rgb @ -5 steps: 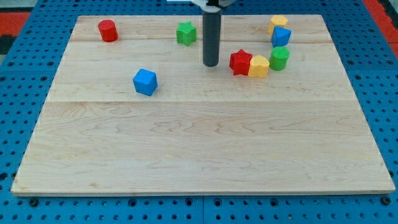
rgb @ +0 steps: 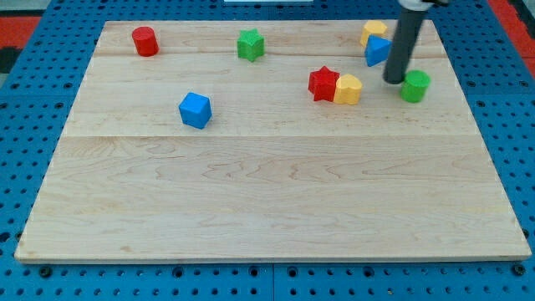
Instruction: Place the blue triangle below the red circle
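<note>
No claw shows on this arm; it ends in a straight dark rod, so there is nothing that could be open or closed. My tip (rgb: 394,81) rests on the wooden worktop (rgb: 267,192) in the far right part. The blue triangle (rgb: 377,51) lies just left of the rod and a little farther back than my tip. Whether it touches the rod I cannot tell. A yellow block (rgb: 373,31) sits right behind the triangle, touching it. A green cylinder (rgb: 415,86) stands just right of my tip, very close. To the left of my tip, the red star (rgb: 323,84) and a second yellow block (rgb: 348,89) sit pressed together. The red circle (rgb: 145,41) stands at the far left, well apart from the blue triangle. A green block (rgb: 250,44) lies between them along the far edge, and a blue cube (rgb: 195,109) sits nearer, left of centre.
</note>
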Robot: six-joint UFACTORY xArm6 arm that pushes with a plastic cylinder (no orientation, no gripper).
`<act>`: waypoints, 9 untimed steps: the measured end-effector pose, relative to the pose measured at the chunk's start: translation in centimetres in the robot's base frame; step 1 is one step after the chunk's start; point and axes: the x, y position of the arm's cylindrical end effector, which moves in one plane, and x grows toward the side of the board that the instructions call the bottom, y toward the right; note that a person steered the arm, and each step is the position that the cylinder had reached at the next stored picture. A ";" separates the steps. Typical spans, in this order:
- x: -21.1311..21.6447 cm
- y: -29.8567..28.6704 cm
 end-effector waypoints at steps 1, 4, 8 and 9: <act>-2.0 1.1; -7.2 -4.0; 4.1 -16.7; 6.5 -19.7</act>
